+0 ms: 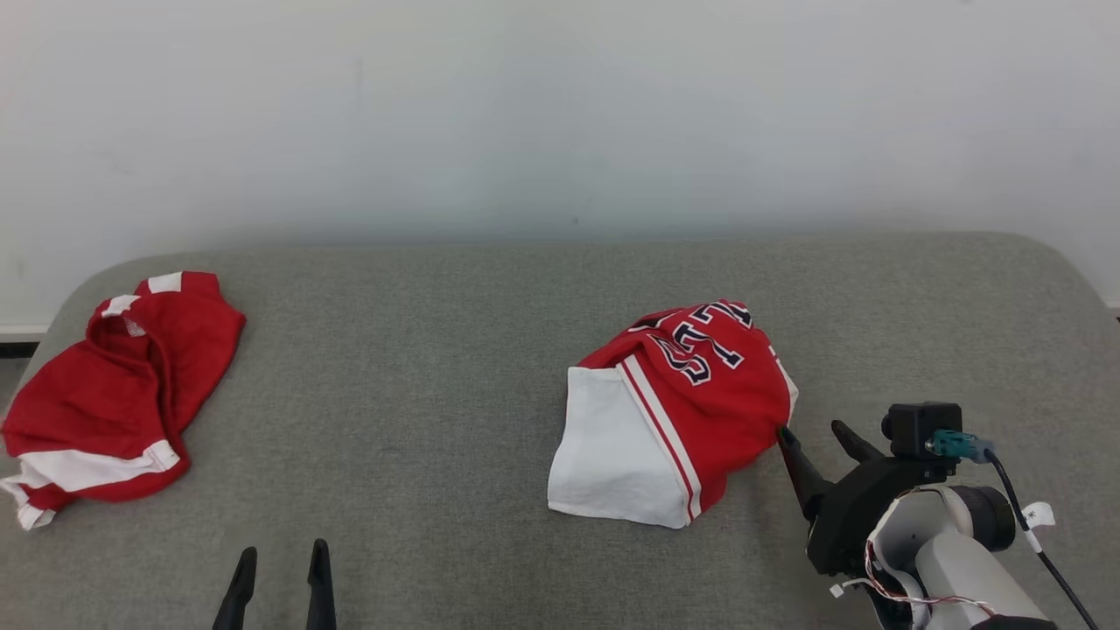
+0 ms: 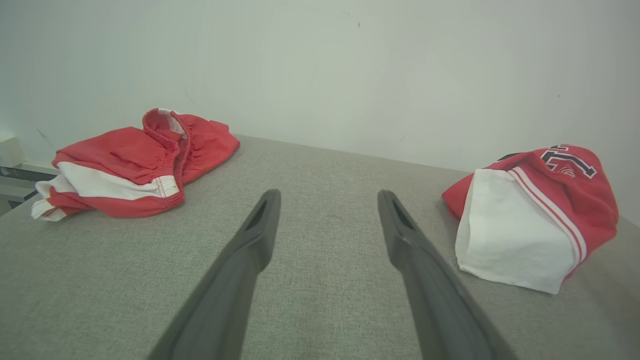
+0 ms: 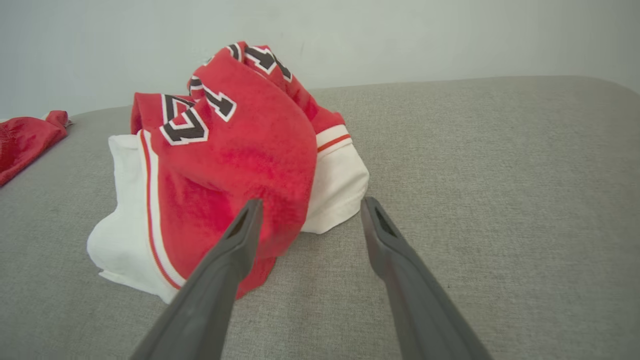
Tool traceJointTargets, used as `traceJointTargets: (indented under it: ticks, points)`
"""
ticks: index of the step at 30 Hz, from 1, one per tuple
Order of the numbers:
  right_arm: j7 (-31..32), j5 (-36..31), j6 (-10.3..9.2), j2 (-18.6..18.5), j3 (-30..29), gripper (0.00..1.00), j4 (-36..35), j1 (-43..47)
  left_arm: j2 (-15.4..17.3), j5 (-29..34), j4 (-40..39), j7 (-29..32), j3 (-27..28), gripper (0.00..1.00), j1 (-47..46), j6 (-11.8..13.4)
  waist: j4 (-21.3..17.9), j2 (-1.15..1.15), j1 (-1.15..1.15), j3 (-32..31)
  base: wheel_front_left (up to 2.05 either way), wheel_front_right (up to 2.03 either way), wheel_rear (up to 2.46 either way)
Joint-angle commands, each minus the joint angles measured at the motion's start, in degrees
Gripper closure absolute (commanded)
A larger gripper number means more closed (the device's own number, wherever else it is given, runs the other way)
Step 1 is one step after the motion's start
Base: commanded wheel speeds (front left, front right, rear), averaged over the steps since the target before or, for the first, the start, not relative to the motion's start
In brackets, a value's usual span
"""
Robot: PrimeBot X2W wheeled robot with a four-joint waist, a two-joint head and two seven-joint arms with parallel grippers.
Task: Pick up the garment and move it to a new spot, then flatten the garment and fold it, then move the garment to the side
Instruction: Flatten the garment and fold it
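A crumpled red and white garment with dark numerals lies bunched right of the grey surface's middle; it shows too in the left wrist view and right wrist view. My right gripper stands open just off the garment's right edge, its left fingertip at the red cloth, nothing between the fingers. In its own view the right gripper points at the heap's near side. My left gripper is open at the lower left, over bare fabric, far from the garment; its fingers frame empty surface.
A second red and white garment lies crumpled at the far left edge, also seen in the left wrist view. The grey padded surface ends at a pale wall behind, with rounded corners left and right.
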Motion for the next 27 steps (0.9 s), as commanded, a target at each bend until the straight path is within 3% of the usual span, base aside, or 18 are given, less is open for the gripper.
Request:
traceJointTargets:
  ticks: [1,7,14,15,17,27]
  points:
    - [0.0,0.93,-0.14,-0.45,0.77,0.0,1.13,-0.95,-0.05,0.54,0.03,-0.05,-0.09,0.0,-0.59,-0.14,1.26,0.0,0.0,0.71,0.0,0.0,0.0]
    - [-1.78,5.8,-0.14,-1.98,5.0,0.0,8.88,-5.88,0.27,1.04,-0.47,-0.05,-0.87,0.0,-1.09,-0.47,3.21,0.0,0.0,2.0,0.0,0.0,0.0]
    - [-2.3,11.85,-0.14,-1.52,10.07,0.0,13.29,-9.82,0.76,1.14,-0.7,0.21,-1.62,0.0,-1.6,-0.63,4.8,0.0,0.0,3.07,0.0,0.0,0.0]
    - [-2.26,12.47,-0.14,-1.84,11.22,0.24,13.47,-10.41,0.82,1.14,-0.66,0.28,-1.77,0.0,-1.86,-0.62,5.08,0.0,0.0,3.25,0.0,0.0,0.0]
    - [-3.52,13.34,-0.14,-2.39,13.23,1.0,13.42,-11.89,0.9,1.03,-0.61,0.28,-1.79,0.0,-2.17,-0.5,5.44,0.0,0.0,3.49,0.0,0.0,0.0]
    - [-11.88,18.11,-0.13,-1.82,23.95,1.0,4.97,-20.43,1.36,-0.01,0.73,0.08,-0.86,0.0,-2.84,-0.21,4.51,0.0,0.0,2.75,0.0,0.0,0.0]
